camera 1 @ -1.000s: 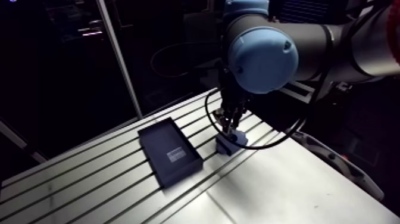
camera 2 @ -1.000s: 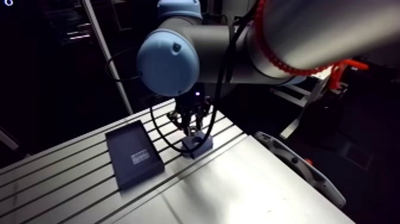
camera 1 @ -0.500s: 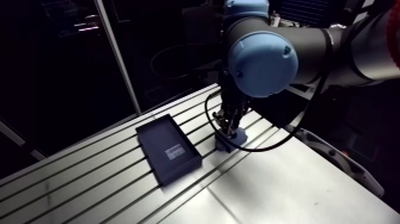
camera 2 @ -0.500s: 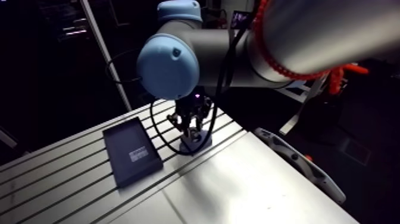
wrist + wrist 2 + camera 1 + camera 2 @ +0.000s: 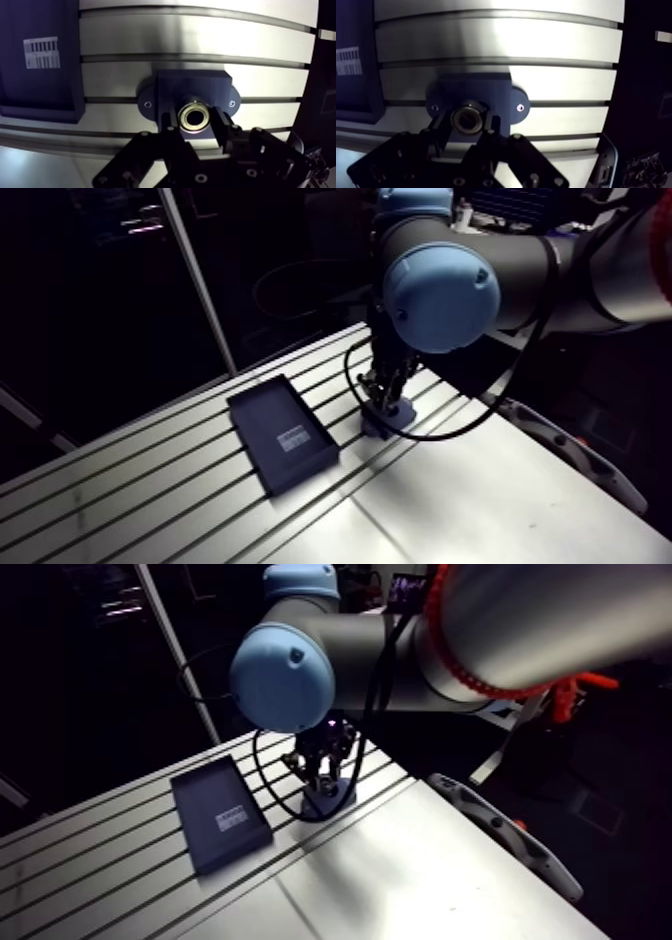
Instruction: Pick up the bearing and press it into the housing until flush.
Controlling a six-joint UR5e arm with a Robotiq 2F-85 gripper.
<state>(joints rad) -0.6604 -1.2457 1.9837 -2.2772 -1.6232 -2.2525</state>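
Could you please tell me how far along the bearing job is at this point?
Done: the pick-up, since the gripper is shut on the bearing, a finger on each side. In hand: the bearing sits over the middle of the housing on the table; its side wall shows, so it does not look flush yet. Left: pressing it down flush and letting go.

Room's basically dark, only the slotted aluminium desk catches light from above, with a washed-out glare patch on its near right side in the arm view. Wrist view is brighter: hot sheen on the ribs ahead of the black metal fingers, slots bowing into curves toward the edges. Fingers are near-silhouettes; the shiny metal ring bearing glints between them.
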